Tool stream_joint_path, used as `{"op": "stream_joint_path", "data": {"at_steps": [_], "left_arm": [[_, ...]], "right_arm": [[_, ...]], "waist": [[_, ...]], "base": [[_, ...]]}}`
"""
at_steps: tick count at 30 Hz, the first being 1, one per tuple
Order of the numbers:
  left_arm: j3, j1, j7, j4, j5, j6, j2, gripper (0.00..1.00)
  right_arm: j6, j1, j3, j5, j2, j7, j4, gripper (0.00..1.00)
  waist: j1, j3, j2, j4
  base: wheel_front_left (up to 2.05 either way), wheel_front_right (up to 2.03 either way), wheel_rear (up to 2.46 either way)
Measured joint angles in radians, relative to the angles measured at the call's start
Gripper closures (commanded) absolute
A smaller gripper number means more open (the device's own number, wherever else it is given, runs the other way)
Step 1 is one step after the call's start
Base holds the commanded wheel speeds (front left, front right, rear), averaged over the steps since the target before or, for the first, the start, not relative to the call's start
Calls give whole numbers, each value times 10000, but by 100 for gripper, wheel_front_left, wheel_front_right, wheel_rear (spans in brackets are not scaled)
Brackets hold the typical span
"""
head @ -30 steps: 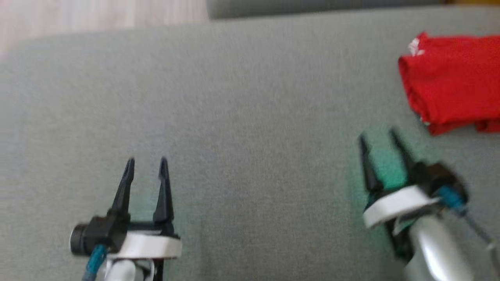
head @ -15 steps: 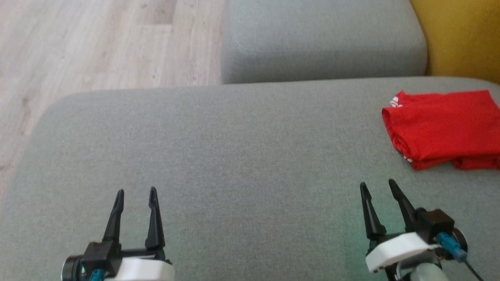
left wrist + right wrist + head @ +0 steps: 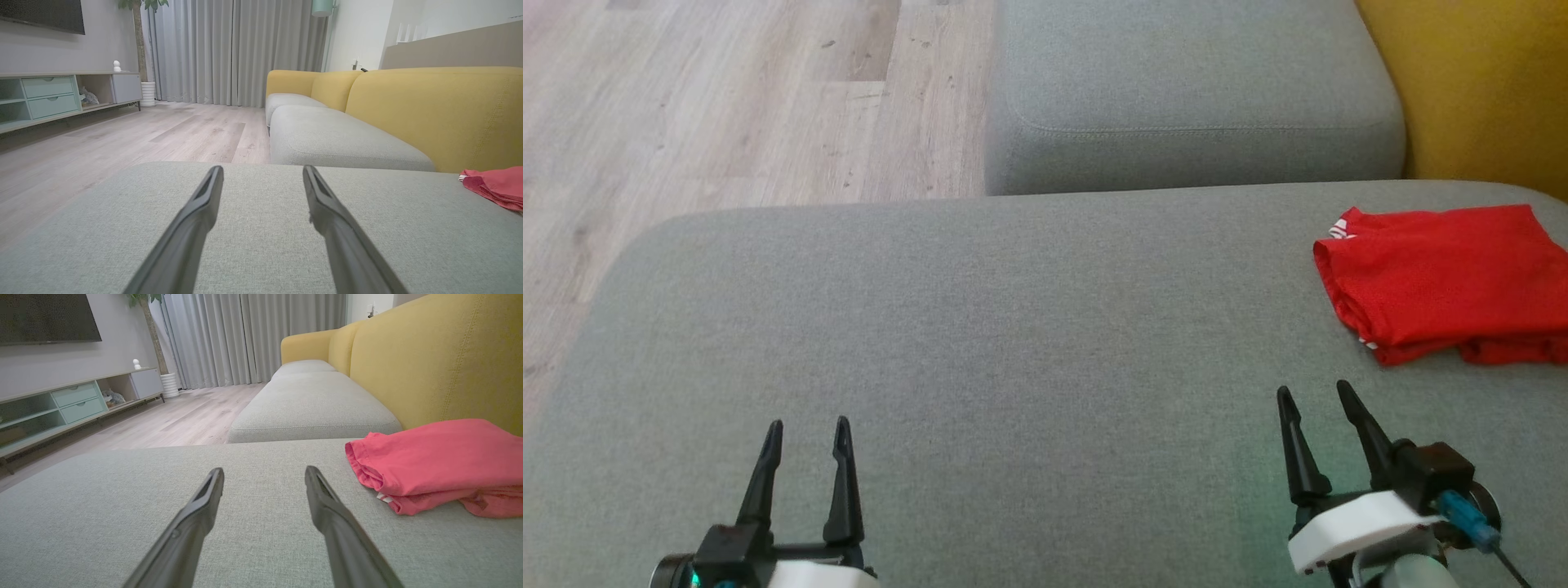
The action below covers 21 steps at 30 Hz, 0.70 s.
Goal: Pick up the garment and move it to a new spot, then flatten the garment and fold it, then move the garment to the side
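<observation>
My left tool (image 3: 809,423) and right tool (image 3: 1314,389) are both wide and empty, the folded red garment (image 3: 1437,278) lies at the right side of the grey sofa seat (image 3: 1013,327), and a careless right swing could snag it and spoil the fold

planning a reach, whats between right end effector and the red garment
Just bare grey fabric sofa cushion, from right end effector to folded red cloth garment; head view shows it.
</observation>
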Motion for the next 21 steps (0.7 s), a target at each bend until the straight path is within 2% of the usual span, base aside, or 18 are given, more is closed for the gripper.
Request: {"op": "stream_joint_path", "data": {"at_steps": [7,8,13,21], "left_arm": [[0,0,0,63,222,-94,2,0],[-8,1,2,113,236,-92,0,100],[-23,403,31,920,226,-92,-4,100],[12,526,278,1014,-679,-163,-4,100]], "right_arm": [[0,0,27,86,0,0,0,0],[-2,3,31,84,2,6,58,100],[-10,524,38,92,8,31,821,100],[-12,719,-35,980,13,242,821,100]], "waist": [[0,0,0,-88],[1,-1,0,-98],[0,6,0,-108],[0,64,0,-141]], "base": [[0,0,0],[0,0,0],[0,0,0],[0,0,0]]}}
